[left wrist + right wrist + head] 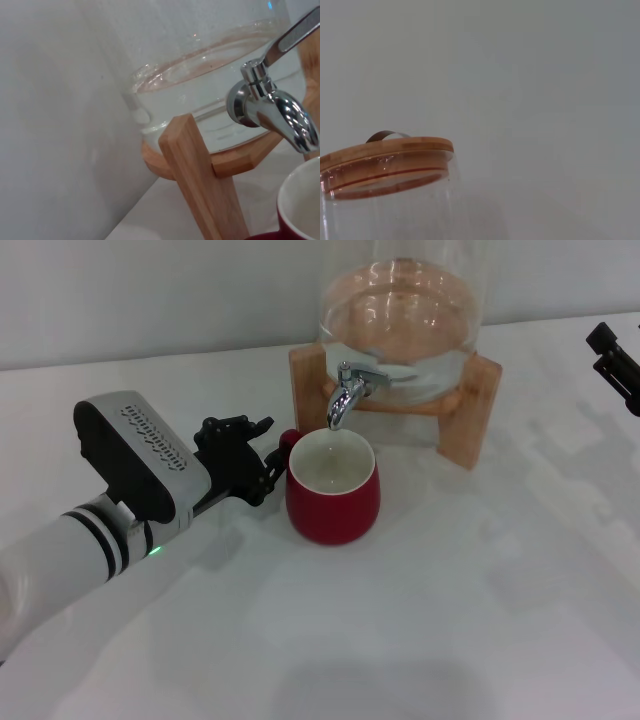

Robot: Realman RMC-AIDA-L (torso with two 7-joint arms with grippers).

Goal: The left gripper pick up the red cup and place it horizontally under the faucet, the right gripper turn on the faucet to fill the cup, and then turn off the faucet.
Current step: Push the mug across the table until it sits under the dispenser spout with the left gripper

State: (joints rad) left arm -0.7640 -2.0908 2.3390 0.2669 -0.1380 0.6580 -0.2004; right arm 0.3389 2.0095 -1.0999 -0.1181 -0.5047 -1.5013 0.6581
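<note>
Since nothing grips it, sits loose on the white counter [450, 620]: red cup [332, 502], upright, mouth right under the spout, just near of the glass jar [400, 310] on its wooden stand [470, 410].

Risks, by judgement. Could shove or tip the cup on pulling back: left end effector [255, 460], partly open, holding nothing, tips just beside the small handle on the cup's left. Would then send water onto the counter instead of into the cup. Could also rock the jar with a hard push on the lever, given the long reach across from the far right edge, where the right end effector [615, 355] waits well apart from the faucet [345, 395]; cannot tell how far open. Might overflow if shut off late.

Seen only from the head: both arms, whole cup, empty white inside. Seen only from the left wrist: faucet [270, 110] close up, lever [295, 35] angled up and away, water line in the jar, cup rim [300, 200] below the spout. Seen only from the right wrist: wooden lid [385, 150] on the jar.
</note>
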